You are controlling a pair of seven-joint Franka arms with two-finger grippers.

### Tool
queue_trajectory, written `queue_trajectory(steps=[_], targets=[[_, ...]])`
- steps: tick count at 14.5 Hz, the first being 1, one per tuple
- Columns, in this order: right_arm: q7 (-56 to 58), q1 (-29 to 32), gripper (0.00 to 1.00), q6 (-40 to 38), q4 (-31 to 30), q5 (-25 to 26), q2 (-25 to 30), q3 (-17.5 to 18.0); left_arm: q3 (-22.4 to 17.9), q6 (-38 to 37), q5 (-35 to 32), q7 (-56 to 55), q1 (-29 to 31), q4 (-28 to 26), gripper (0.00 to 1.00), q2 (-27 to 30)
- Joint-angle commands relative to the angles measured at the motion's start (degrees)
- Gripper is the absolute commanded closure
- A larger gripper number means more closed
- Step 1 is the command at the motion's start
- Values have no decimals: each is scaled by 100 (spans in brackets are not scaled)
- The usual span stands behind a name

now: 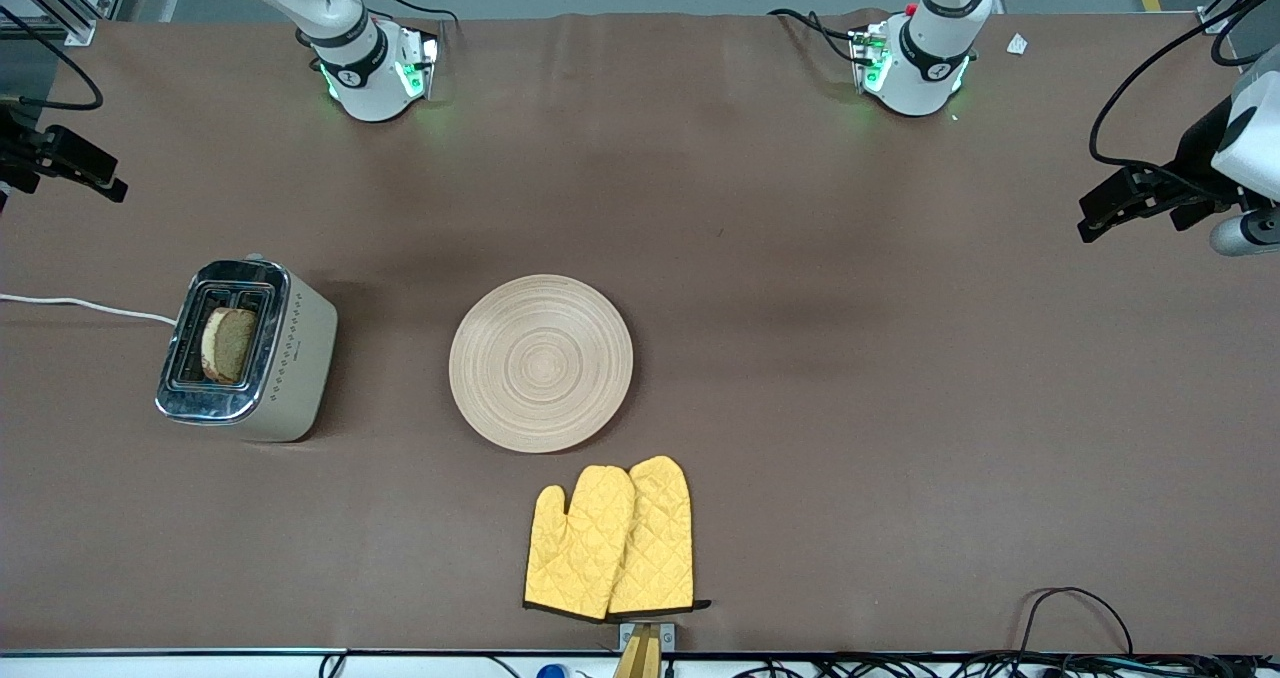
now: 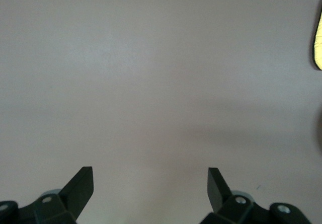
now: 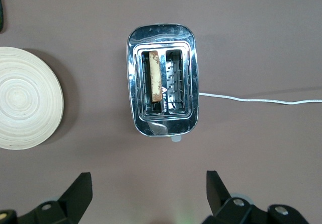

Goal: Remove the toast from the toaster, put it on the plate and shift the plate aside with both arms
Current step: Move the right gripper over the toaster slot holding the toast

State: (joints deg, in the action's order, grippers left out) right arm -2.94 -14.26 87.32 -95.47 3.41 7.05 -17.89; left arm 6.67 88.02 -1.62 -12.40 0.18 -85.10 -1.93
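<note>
So the desk (image 1: 800,308) is covered in brown and takes up basically the whole front view, with both arm bases along the edge farthest from the front camera. Biggest item on it is the toaster (image 1: 250,353), cream sides and chrome top, sitting toward the right arm's end of the desk with its white cord (image 1: 80,305) trailing off that end edge. The plate (image 1: 541,363), round light wood with ring grooves, sits about mid-desk, well apart from the toaster. Just nearer the front camera than the plate, a pair of yellow quilted oven mitts (image 1: 612,540) lies close to the near edge, one overlapping the other.

The toast (image 1: 228,344) is standing upright in one toaster slot, the one closer to the plate; the other slot is bare.

Right end effector (image 3: 149,181) hangs over the desk above the toaster, fingers spread wide, holding nothing. Left end effector (image 2: 151,178) is over bare desk, fingers also wide apart, a mitt edge just in its view.
</note>
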Motion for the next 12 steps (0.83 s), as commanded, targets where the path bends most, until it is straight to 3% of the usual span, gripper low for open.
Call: queue_trajectory(steps=[1,7,12], targets=[[-111,-24,0,57,-77,2,51,14,36,-83,-110,62,-9,178,0,-62],[-102,-24,0,144,-60,2,42,14,36,-83,-101,71,0,178,0,-71],[-111,-218,0,785,-226,-33,-159,14,36,-83,-66,71,0,178,0,-71]])
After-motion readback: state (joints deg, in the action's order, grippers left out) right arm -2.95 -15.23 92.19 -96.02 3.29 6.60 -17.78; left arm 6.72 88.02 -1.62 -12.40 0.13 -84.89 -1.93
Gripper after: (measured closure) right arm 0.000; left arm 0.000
